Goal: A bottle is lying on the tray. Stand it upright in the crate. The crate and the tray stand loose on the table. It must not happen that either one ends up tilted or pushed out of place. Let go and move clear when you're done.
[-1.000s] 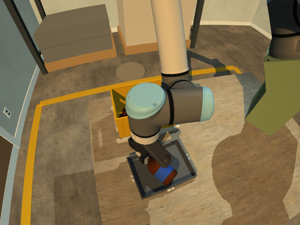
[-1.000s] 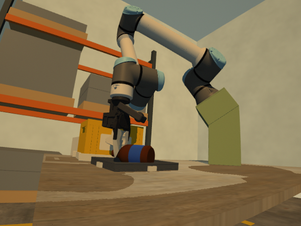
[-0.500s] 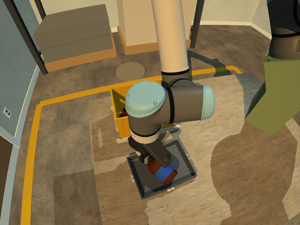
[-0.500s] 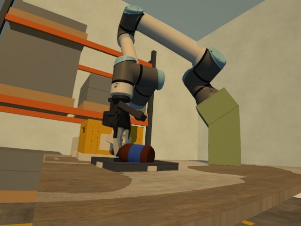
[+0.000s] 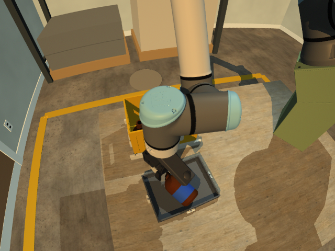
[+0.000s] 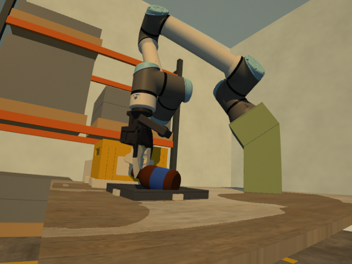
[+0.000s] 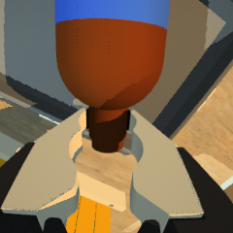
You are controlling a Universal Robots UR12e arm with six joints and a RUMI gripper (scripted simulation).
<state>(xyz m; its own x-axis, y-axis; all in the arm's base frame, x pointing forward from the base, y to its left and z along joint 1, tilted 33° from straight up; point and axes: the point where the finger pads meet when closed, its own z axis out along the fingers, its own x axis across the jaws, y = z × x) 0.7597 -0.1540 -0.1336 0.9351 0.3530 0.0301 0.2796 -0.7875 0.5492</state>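
1. 1 gripper (image 5: 165, 174) (image 6: 137, 169) (image 7: 108, 110) is closed around the neck of 1 red-brown bottle (image 5: 181, 190) (image 6: 159, 177) (image 7: 112, 58) with 1 blue band; the bottle lies on its side in 1 dark tray (image 5: 188, 209) (image 6: 156, 194) (image 7: 194, 87).
2. 1 yellow crate (image 5: 137, 140) (image 6: 106, 161) (image 7: 89, 217) stands near the tray. At least 1 dark red neck (image 5: 138, 123) shows inside it.
3. The arm hides most of the crate's interior from above, so I cannot count its contents. The wrist view cuts off the bottle's base.
4. Both containers stand on a wood-grain table (image 5: 202, 232) (image 6: 198, 227) (image 7: 214, 121), crossed by shadows. Beyond are 1 shelf rack (image 6: 176, 125) with boxes, pale walls and yellow floor lines (image 5: 35, 175).
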